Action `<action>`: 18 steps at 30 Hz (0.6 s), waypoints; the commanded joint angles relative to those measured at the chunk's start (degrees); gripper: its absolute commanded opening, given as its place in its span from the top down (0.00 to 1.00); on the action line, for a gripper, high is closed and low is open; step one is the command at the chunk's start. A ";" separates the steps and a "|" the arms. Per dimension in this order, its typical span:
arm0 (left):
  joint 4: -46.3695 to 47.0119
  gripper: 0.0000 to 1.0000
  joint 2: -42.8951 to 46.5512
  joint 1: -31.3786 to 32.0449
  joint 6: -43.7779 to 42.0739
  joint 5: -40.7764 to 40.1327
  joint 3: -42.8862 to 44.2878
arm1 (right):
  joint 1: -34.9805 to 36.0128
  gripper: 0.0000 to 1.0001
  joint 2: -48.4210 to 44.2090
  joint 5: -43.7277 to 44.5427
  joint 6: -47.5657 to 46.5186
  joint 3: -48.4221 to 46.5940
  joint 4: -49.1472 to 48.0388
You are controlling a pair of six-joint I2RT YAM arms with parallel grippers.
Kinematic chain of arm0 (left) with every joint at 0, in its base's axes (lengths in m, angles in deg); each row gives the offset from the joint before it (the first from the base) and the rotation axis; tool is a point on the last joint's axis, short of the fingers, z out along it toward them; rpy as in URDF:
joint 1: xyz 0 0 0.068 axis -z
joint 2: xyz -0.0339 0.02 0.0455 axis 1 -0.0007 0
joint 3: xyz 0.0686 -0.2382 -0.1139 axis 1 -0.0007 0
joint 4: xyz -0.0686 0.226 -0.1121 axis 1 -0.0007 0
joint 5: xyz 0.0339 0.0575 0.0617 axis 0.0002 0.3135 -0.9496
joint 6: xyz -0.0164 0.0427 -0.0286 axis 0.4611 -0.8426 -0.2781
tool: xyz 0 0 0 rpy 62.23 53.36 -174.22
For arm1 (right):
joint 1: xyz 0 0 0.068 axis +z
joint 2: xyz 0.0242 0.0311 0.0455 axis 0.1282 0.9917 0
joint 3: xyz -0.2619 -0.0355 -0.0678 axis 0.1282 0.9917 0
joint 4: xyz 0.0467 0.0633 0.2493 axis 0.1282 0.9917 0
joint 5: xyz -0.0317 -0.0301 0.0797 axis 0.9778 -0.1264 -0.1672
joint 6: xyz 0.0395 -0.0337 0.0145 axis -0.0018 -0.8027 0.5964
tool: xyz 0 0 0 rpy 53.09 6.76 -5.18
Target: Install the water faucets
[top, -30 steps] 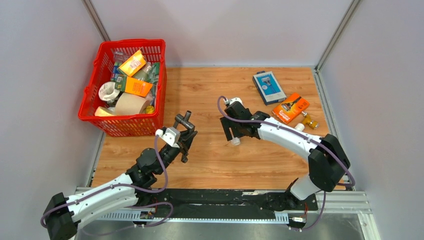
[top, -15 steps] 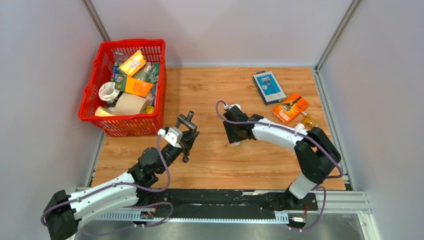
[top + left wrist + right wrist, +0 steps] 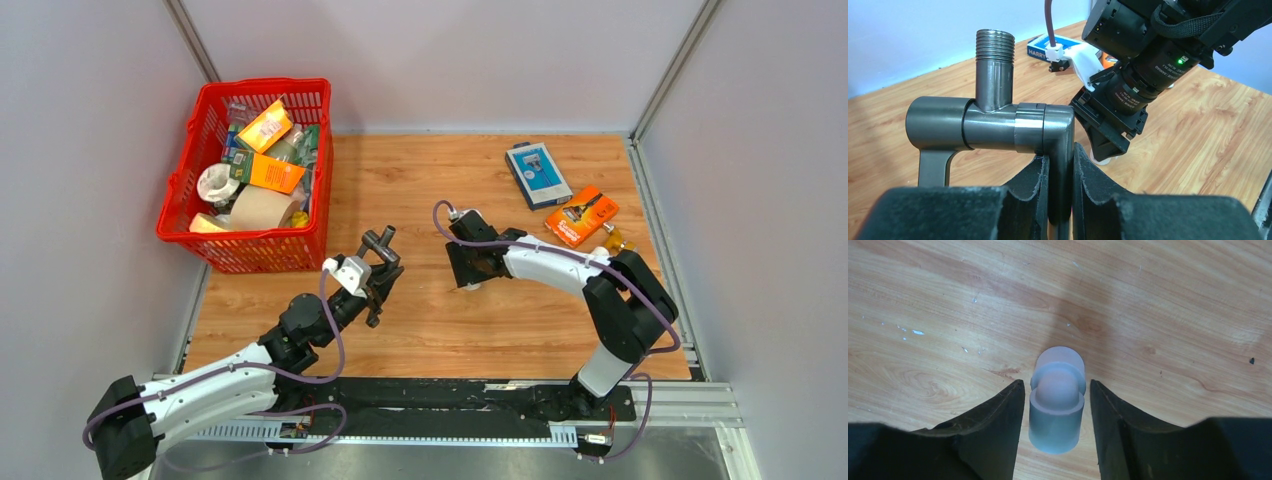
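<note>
Left gripper (image 3: 1060,167): clenched on the dark grey metal faucet with the threaded stub (image 3: 993,125). I hold it raised, left of the table's middle, with the thread pointing up.
Right gripper (image 3: 1057,387): low over the wooden table (image 3: 1173,315), one finger on each side of the part.
Small white plastic elbow fitting (image 3: 1055,410): lying on the wood between those fingers. Only thin slivers of gap show, so I cannot tell whether the pads bite.
Change: within the last second I drew the right arm in and down and narrowed its jaws from wide to close about the fitting. The faucet edged slightly towards it.
Meaning: I judge the pickup is under way. Mating the fitting to the faucet is not yet begun.
</note>
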 commanded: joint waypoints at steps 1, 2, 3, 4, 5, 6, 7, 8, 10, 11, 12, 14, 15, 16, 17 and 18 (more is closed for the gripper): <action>6.82 1.00 0.23 0.14 -1.44 1.78 1.46 | -0.16 0.45 -0.38 -1.57 0.07 0.38 -1.79; 6.82 1.00 -0.03 0.06 -1.44 1.87 1.55 | -0.16 0.45 -0.30 -1.57 -0.02 0.38 -1.79; 6.82 1.00 -0.12 0.06 -1.44 1.95 1.64 | -0.16 0.45 -0.30 -1.66 -0.11 0.47 -1.71; 6.82 1.00 -0.21 0.06 -1.44 2.04 1.64 | -0.16 0.46 -0.30 -1.66 -0.20 0.55 -1.71; 6.82 1.00 -0.30 0.14 -1.44 2.13 1.72 | -0.16 0.49 -0.38 -1.49 -0.20 0.55 -1.79; 6.82 1.00 -0.30 0.14 -1.44 2.22 1.72 | -0.25 0.52 -0.47 -1.57 -0.28 0.64 -1.79; 6.73 1.00 -0.39 0.06 -1.44 2.31 1.90 | -0.25 0.59 -0.47 -1.31 -0.28 0.64 -1.79; 6.65 1.00 -0.56 0.14 -1.53 2.39 1.81 | -0.16 0.63 -0.47 -1.31 -0.46 0.56 -1.71; 6.30 1.00 -0.65 0.14 -1.80 3.01 2.07 | -0.25 0.77 -0.56 -2.01 -0.81 0.55 -1.79; 5.86 1.00 -0.65 0.06 -2.06 4.05 2.25 | -0.25 0.84 -0.74 -2.27 -1.25 0.47 -1.79; 5.16 1.00 -0.65 0.14 -2.41 4.50 2.43 | -0.25 0.92 -1.00 -2.89 -2.03 0.55 -2.06; 3.49 1.00 -0.65 0.06 -2.76 7.13 3.39 | -0.25 1.00 -3.01 -4.20 -3.96 0.64 -2.85; 3.13 1.00 -0.65 0.14 -3.02 7.84 3.65 | -0.25 1.00 -4.15 -5.17 -5.54 0.56 -3.02; 2.78 1.00 -0.74 0.06 -3.03 9.24 3.92 | -0.25 1.00 -5.82 -5.61 -6.86 0.29 -3.11; 2.78 1.00 -0.82 0.14 -3.03 9.68 3.92 | -0.25 1.00 -7.49 -6.05 -8.27 -0.14 -3.11; 2.69 1.00 -1.00 0.06 -3.03 10.21 4.36 | -0.25 1.00 -9.77 -6.93 -10.46 -0.58 -3.11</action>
